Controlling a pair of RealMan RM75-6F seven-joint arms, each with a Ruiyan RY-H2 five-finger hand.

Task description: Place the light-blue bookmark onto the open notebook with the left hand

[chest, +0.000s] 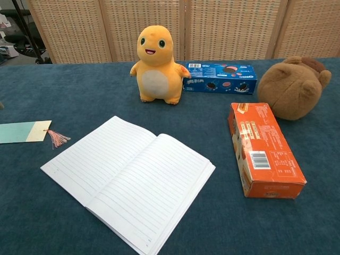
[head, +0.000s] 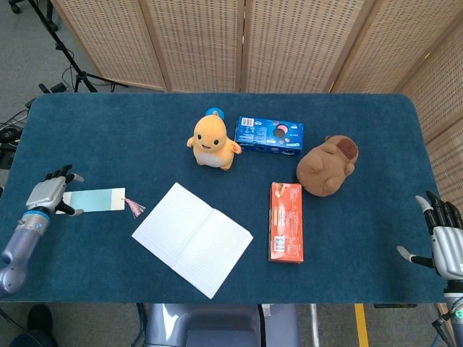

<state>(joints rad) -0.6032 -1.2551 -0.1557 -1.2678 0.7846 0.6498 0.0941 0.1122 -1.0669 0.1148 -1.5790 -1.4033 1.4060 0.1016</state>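
The light-blue bookmark (head: 95, 199) lies flat on the blue table, its pink tassel (head: 134, 208) pointing right toward the open notebook (head: 192, 238). In the chest view the bookmark (chest: 22, 132) sits at the left edge and the notebook (chest: 129, 179) fills the front middle. My left hand (head: 49, 193) hovers at the bookmark's left end, fingers spread, holding nothing. My right hand (head: 447, 243) stays at the table's right front corner, fingers apart and empty.
Behind the notebook stands a yellow plush (head: 211, 142), with a blue cookie box (head: 269, 135) beside it. To the right lie a brown plush (head: 327, 166) and an orange box (head: 286, 221). A woven screen stands behind the table.
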